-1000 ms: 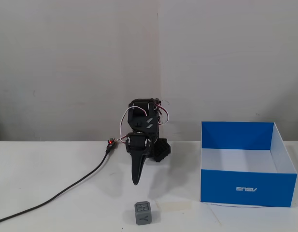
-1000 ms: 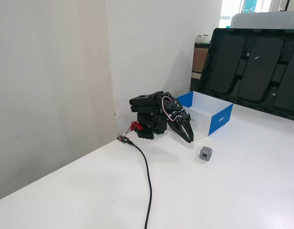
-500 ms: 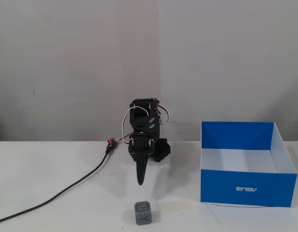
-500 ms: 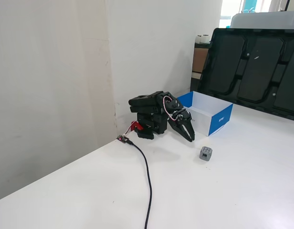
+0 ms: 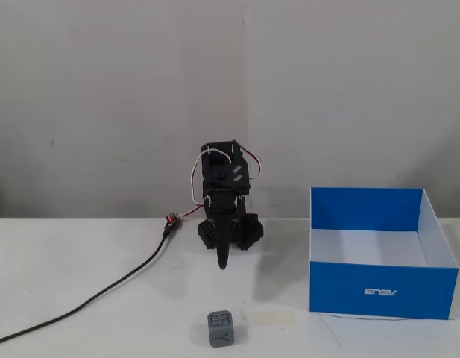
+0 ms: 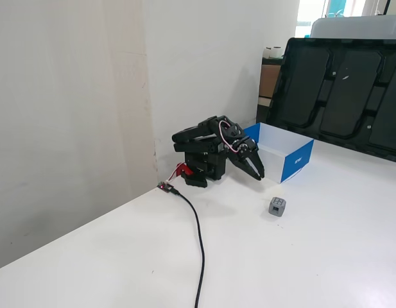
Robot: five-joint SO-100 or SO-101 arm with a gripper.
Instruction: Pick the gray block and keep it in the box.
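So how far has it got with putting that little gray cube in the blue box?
Nothing is done yet. The gray block sits on the table, apart from the box. The gripper holds nothing and points down near the arm's base. Reaching, grasping and dropping it in all remain.

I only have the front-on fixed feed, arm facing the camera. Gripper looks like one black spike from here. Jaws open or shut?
Observer: Shut, as far as the side fixed view shows; the gripper fingers lie together, pointing down toward the table, holding nothing.
Operator: What's behind the box?
Observer: A big dark tray-like panel leans upright just beyond the box.
Operator: Is the block under the gripper?
Observer: No. The gray block sits on the table apart from the fingertips, out past them, away from the arm's base.
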